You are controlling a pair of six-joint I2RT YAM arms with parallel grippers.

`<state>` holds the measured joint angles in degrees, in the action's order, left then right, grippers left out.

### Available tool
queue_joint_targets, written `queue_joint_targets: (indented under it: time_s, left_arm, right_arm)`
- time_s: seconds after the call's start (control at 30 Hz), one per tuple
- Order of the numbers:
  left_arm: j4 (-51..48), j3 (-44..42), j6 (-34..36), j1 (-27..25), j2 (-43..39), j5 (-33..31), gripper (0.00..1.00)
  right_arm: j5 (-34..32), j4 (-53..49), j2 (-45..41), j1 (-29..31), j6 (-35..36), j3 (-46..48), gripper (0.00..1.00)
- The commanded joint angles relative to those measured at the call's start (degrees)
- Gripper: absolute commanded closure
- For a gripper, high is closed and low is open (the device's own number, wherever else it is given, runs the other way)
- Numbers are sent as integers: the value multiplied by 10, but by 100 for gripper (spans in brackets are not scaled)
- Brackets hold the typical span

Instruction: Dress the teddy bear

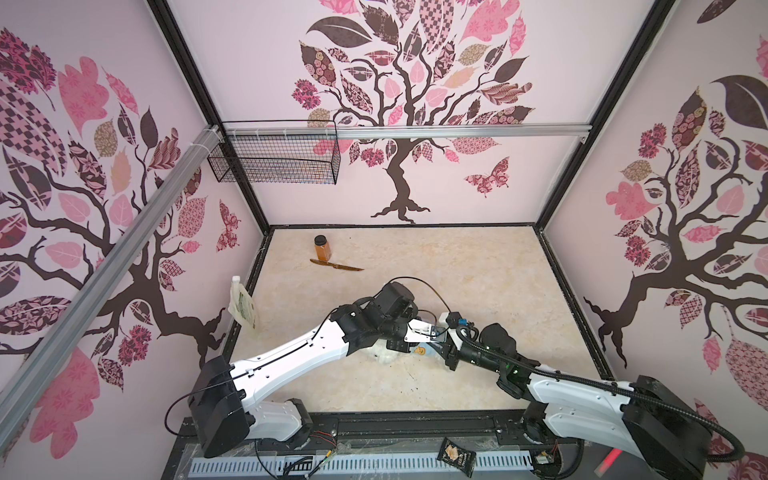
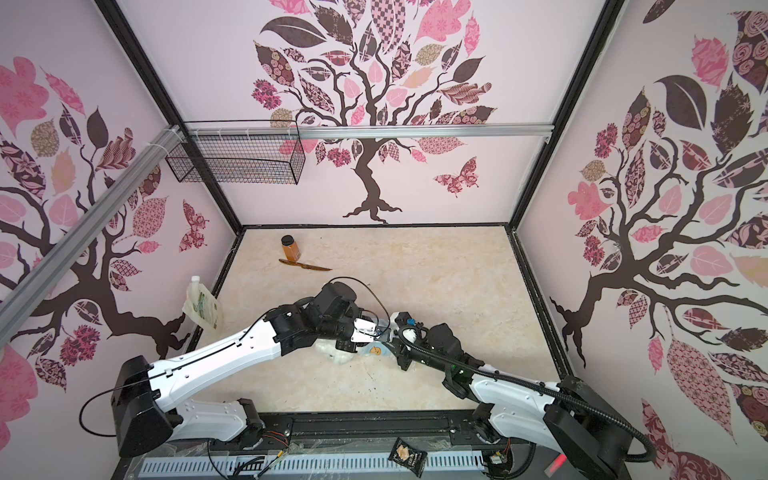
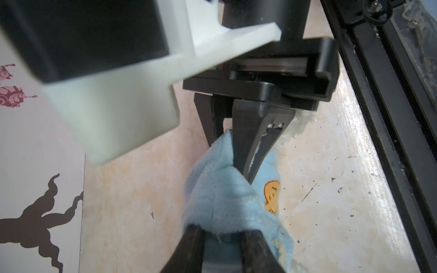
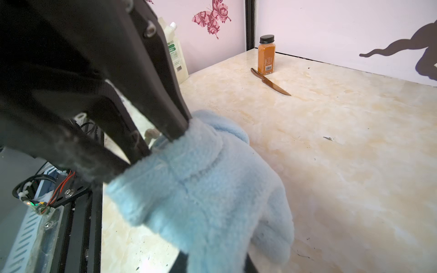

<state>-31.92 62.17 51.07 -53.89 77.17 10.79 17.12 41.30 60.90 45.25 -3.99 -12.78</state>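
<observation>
Shirt (image 4: pixel 212 189) opening must stay spread. Right claw (image 3: pixel 249 170) is clamped on one edge. Left claw (image 3: pixel 222 230) has its jaws apart with fleece between them, so I'd pinch left first, then drag the opening leftward over the bear. Teddy bear (image 2: pixel 338 355) lies near-centre on the table (image 1: pixel 457 270), just left of the shirt, mostly under the left arm (image 1: pixel 291 357): white, fluffy, face hidden, looks not dressed yet
</observation>
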Motion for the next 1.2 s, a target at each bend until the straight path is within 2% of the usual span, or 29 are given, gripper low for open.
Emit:
queue_joint_targets:
  time_s: [0.0, 0.17, 0.33, 0.43, 0.53, 0.63, 0.7, 0.77, 0.87, 1.17]
  left_arm:
    - [8, -27, -9, 1, 26, 23, 68]
    - [-4, -38, -22, 10, 47, 62, 62]
    - [-39, -32, -18, 9, 84, 66, 61]
    - [-48, -31, -21, 9, 91, 65, 66]
    - [-32, -33, -31, 9, 78, 81, 76]
    - [4, -37, -62, 14, 47, 125, 91]
    - [53, -52, -105, 33, 12, 186, 100]
    - [139, -82, -170, 63, -33, 244, 100]
    - [230, -116, -240, 87, -87, 268, 100]
    - [293, -139, -312, 109, -147, 294, 100]
  right_arm:
    - [28, 110, -36, 5, -42, -27, 95]
    - [25, 129, -57, 5, -66, -43, 96]
    - [28, 153, -66, 4, -85, -68, 96]
    - [28, 161, -71, 5, -90, -83, 97]
    - [19, 167, -74, 5, -99, -88, 98]
    - [1, 155, -75, 4, -104, -82, 98]
    - [-16, 133, -83, -1, -105, -72, 99]
    - [-22, 109, -92, -13, -113, -57, 99]
    - [-35, 66, -102, -25, -113, -37, 98]
    - [-70, 9, -101, -28, -117, 15, 88]
